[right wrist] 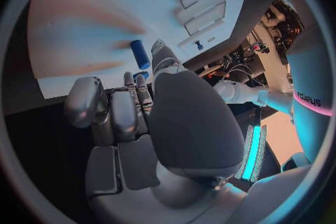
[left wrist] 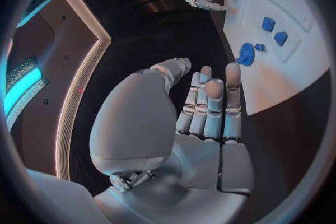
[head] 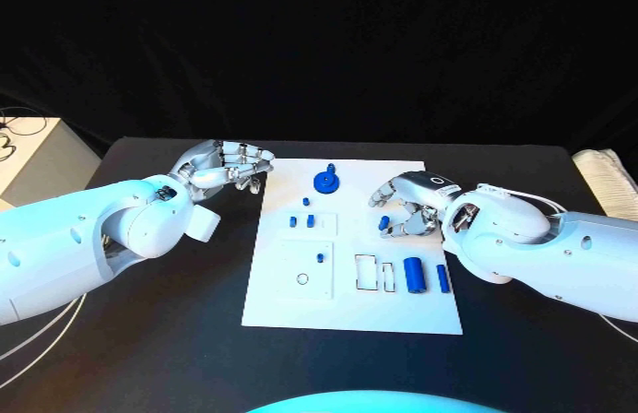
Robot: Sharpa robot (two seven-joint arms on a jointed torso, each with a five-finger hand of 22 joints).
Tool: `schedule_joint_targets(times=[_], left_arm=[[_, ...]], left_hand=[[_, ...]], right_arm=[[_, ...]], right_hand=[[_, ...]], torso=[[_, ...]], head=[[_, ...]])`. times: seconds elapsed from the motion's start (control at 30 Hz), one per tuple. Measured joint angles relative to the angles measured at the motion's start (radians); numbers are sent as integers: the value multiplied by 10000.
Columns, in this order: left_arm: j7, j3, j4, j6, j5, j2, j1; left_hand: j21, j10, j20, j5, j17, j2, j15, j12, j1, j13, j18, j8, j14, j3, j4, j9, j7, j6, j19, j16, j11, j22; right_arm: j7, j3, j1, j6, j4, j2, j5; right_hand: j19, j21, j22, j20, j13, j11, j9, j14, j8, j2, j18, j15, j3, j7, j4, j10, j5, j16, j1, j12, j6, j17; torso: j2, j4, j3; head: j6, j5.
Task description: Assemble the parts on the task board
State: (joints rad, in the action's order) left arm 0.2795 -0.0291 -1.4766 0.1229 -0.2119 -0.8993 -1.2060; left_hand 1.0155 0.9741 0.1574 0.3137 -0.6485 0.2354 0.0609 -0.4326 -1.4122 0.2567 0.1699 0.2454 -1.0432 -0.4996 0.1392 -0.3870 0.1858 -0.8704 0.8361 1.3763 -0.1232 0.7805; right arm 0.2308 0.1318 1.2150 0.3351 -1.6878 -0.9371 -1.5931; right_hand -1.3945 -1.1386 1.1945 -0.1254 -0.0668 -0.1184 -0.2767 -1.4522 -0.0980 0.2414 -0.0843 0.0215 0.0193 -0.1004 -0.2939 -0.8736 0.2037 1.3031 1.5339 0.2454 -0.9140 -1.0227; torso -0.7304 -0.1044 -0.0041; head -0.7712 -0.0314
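The white task board [head: 352, 293] lies in the middle of the black table. On its far part sit a round blue part [head: 327, 184] and small blue pegs [head: 303, 219]. Two blue cylinders [head: 415, 275] lie near its right edge. My right hand [head: 409, 206] is low over the board's right side and reaches for a small blue peg [head: 384, 222] with thumb and finger apart; the right wrist view shows that peg [right wrist: 140, 54] on the board just beyond the fingertips [right wrist: 159, 50]. My left hand [head: 229, 166] hovers beside the board's far left corner, holding nothing. Its fingers [left wrist: 210, 103] lie straight and close together.
Rectangular recesses [head: 309, 270] and narrow slots [head: 370, 273] mark the board's near half. A pale box [head: 33, 159] stands off the table's left edge, and a white ribbed object [head: 609, 178] lies at its far right. Bare black table [head: 173, 339] flanks the board.
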Motion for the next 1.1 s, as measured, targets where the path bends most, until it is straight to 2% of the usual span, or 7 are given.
schedule_joint_targets(times=[0.2,0.3,0.5,0.6,0.73,1.03,1.1], left_arm=[[-3,0,2,-12,0,-1,2],[-5,0,2,-16,0,-2,2],[-10,0,4,-23,0,-3,3],[-14,0,5,-27,0,-3,3],[-20,0,8,-32,0,-4,4],[-35,0,11,-42,0,-2,5],[-40,0,14,-43,0,-2,5]], left_hand=[[0,0,0,0,1,0,0,0,0,-1,0,0,0,0,0,0,0,0,0,0,0,0],[0,0,0,0,1,0,0,0,0,-1,0,0,0,0,0,0,0,0,0,0,0,0],[0,-33,0,0,-4,-39,0,0,-39,-2,0,0,0,0,0,-1,0,0,0,0,-33,0],[0,-38,0,0,-9,-39,0,0,-39,8,0,0,0,0,0,0,0,0,0,0,-38,0],[0,-38,0,0,-9,-39,0,0,-39,8,-1,0,0,0,0,-1,0,0,0,0,-38,0],[0,-37,0,0,-18,-39,0,1,-39,7,0,0,0,0,0,-1,0,0,0,0,-38,0],[0,-37,0,0,-23,-39,0,0,-39,7,0,0,0,0,0,-1,0,0,0,0,-37,0]], right_arm=[[71,5,-11,-329,108,35,-77],[91,6,-14,-398,126,42,-86],[97,8,-22,-401,99,45,-77],[97,8,-24,-395,86,46,-68],[97,9,-31,-387,48,48,-62],[96,7,-41,-361,-59,58,-57],[104,6,-41,-351,-61,54,-58]], right_hand=[[-118,-269,263,110,-30,124,-108,-45,-98,-282,-1,-45,274,-101,44,-398,-178,192,265,343,-270,-285],[-275,-514,488,198,-37,244,-160,-93,-219,-475,0,-93,573,-283,52,-842,-243,215,268,529,-550,-370],[-470,-962,900,286,-3,337,-171,-146,-338,-560,-2,-146,1459,-384,59,-1612,-451,320,308,484,-1168,-503],[-541,-1084,1043,288,11,352,-167,-108,-338,-555,-2,-184,2102,-362,56,-1916,-452,360,303,176,-1333,-595],[-563,-1193,1135,309,11,382,-161,-108,-337,-306,-3,-184,2806,-364,75,-2200,-452,398,55,-134,-1498,-647],[-650,-1507,1136,324,9,445,-211,-127,-409,-98,-2,-237,3739,-295,139,-2743,-452,504,-154,-434,-1818,-762],[-685,-1651,1136,359,7,457,-260,-125,-485,-96,138,-311,4004,-242,217,-2921,-460,522,-155,-482,-1905,-817]], torso=[[-5,0,0],[-6,0,-6],[-4,5,-10],[-1,4,-10],[2,5,-9],[1,11,-6],[1,10,-7]], head=[[-18,-20],[-23,-23],[-39,-19],[-49,-18],[-50,-24],[-47,-30],[-53,-31]])
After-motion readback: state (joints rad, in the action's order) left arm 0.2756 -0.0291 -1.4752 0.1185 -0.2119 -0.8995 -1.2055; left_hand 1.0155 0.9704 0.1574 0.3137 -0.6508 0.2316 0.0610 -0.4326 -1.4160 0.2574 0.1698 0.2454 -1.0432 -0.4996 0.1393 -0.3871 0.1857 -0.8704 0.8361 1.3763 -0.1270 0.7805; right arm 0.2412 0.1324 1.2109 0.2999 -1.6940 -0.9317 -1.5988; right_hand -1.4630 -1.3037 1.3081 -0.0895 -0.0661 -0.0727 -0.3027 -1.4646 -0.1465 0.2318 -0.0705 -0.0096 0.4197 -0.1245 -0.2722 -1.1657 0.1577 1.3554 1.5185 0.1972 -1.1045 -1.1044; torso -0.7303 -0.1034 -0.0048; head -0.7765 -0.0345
